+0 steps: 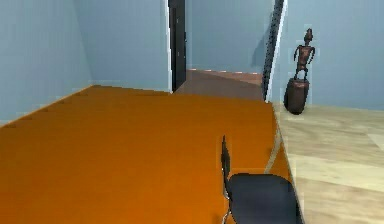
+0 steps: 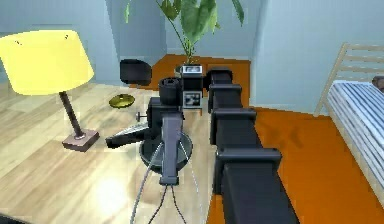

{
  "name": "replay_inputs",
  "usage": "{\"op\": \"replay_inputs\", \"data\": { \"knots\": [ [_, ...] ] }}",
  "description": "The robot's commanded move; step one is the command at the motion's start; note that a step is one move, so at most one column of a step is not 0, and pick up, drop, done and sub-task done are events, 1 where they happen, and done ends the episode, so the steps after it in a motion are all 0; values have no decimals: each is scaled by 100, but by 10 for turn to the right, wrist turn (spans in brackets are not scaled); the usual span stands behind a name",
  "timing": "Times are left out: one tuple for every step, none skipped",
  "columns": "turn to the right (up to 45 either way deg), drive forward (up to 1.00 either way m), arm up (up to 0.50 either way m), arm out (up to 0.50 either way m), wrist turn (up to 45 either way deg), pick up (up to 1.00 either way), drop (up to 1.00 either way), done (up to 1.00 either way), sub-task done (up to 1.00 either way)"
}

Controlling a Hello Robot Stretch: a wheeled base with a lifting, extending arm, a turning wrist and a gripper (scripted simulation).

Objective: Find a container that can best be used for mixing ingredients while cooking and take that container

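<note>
A small, shallow yellow-green dish-shaped thing (image 2: pixel 122 100) lies on the light wooden table (image 2: pixel 40 170), toward its far edge. My arm (image 2: pixel 240 150) reaches as a dark segmented bar up from the arm side view's bottom edge, ending at two white marked squares (image 2: pixel 190 72). Left of them the gripper (image 2: pixel 125 138) hangs over the tabletop, its fingers pointing toward the lamp's base (image 2: pixel 80 140). I cannot tell whether it holds anything. The dish lies a short way beyond the gripper.
A lamp with a yellow shade (image 2: pixel 45 60) stands on the table. Past the table are a black chair (image 2: pixel 137 72) and a leafy plant (image 2: pixel 195 20); a bed (image 2: pixel 360 110) is at the right. Ahead: orange carpet (image 1: pixel 120 140), a doorway (image 1: pixel 220 50), a dark statue (image 1: pixel 300 75), a dark chair (image 1: pixel 260 195).
</note>
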Motion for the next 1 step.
{"op": "replay_inputs", "data": {
  "knots": [
    [0, 0, 0, 0, 450, 0, 0, 0, 0]
  ]
}}
